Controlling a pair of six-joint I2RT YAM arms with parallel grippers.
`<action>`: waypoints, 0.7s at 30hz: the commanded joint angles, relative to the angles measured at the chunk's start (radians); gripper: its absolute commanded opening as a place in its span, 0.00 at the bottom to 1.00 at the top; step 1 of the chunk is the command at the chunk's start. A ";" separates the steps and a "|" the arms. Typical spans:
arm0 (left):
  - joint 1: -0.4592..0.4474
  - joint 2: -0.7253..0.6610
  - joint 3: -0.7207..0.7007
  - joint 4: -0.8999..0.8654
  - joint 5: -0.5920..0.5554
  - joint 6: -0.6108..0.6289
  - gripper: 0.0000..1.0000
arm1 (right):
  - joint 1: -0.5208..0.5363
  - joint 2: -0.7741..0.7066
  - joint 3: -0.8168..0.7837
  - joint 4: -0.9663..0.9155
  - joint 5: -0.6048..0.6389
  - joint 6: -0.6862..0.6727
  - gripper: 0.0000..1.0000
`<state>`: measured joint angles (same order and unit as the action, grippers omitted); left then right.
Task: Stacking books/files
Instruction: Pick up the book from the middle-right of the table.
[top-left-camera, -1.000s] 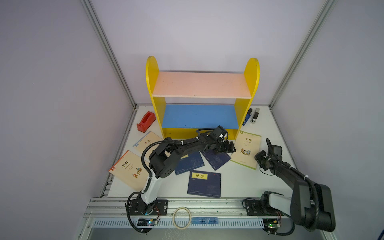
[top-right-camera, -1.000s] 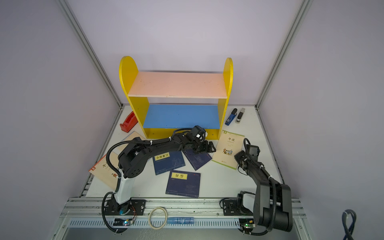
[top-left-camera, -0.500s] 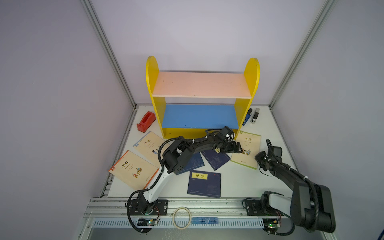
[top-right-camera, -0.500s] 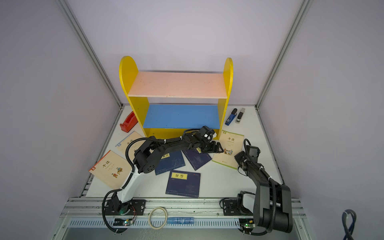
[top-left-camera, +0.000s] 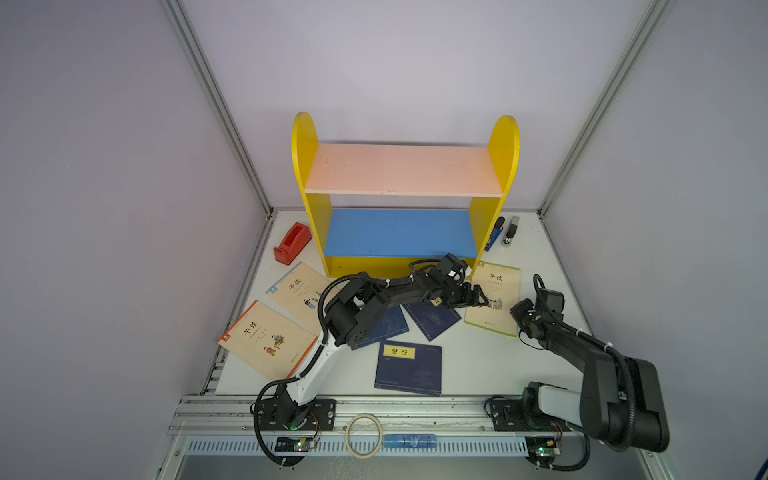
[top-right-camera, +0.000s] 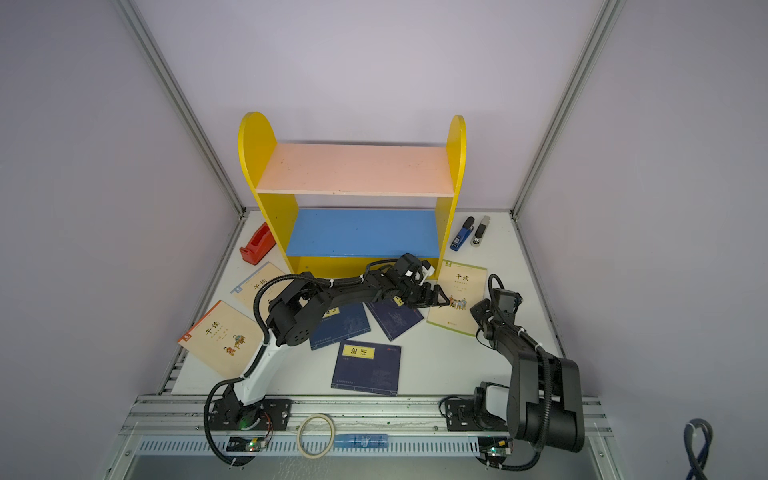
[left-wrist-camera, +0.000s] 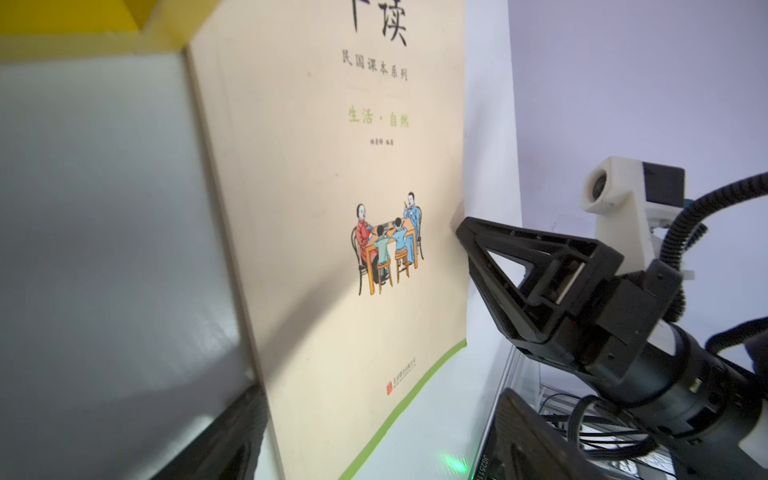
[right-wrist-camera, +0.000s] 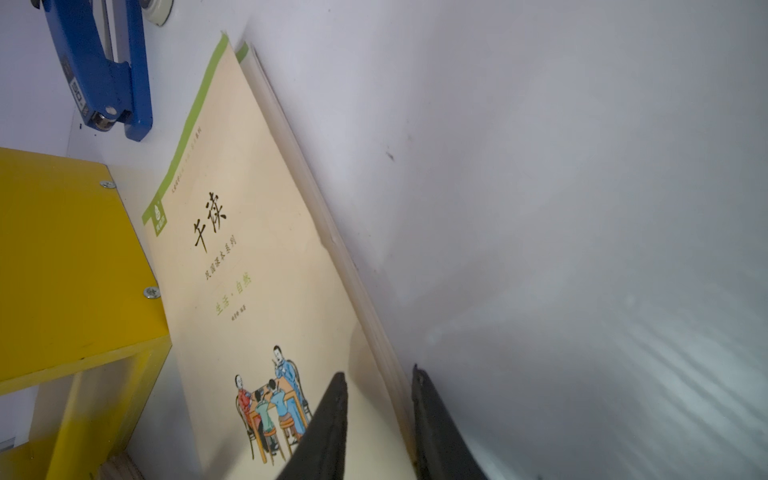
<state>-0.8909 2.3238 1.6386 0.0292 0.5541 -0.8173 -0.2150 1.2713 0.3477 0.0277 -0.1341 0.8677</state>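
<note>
A cream book (top-left-camera: 496, 322) (top-right-camera: 461, 278) lies flat at the right, just in front of the shelf. My left gripper (top-left-camera: 476, 298) (top-right-camera: 438, 298) is open wide at this book's left edge, and the cover (left-wrist-camera: 332, 187) fills its wrist view. My right gripper (top-left-camera: 515, 309) (right-wrist-camera: 378, 382) is at the book's right edge. Its jaws stand narrowly apart, one finger over the cover (right-wrist-camera: 257, 270) and the other beside the page edge. Two more cream books (top-left-camera: 266, 338) lie at the left. Three navy books (top-left-camera: 409, 365) lie in the middle, one partly under the left arm.
The yellow shelf (top-left-camera: 307, 208) with pink and blue boards stands at the back. A red tape dispenser (top-left-camera: 291, 245) sits to its left, and a blue stapler (top-left-camera: 493, 239) and a grey one (top-left-camera: 510, 230) to its right. A tape roll (top-left-camera: 364, 430) lies on the front rail.
My left arm has stretched to the right, carrying its open gripper from over the navy books to the cream book's left edge. The right gripper has hardly moved.
</note>
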 joint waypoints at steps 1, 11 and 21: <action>-0.004 -0.027 -0.044 0.104 0.135 -0.085 0.89 | 0.002 0.003 -0.010 -0.046 -0.050 0.019 0.28; 0.026 -0.050 -0.115 0.411 0.190 -0.238 0.89 | 0.002 0.002 -0.011 -0.043 -0.052 0.019 0.24; 0.028 -0.021 -0.111 0.401 0.185 -0.255 0.63 | 0.003 0.005 -0.011 -0.041 -0.055 0.020 0.24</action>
<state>-0.8646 2.2978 1.5223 0.3916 0.7273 -1.0645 -0.2138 1.2758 0.3412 0.0387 -0.1856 0.8829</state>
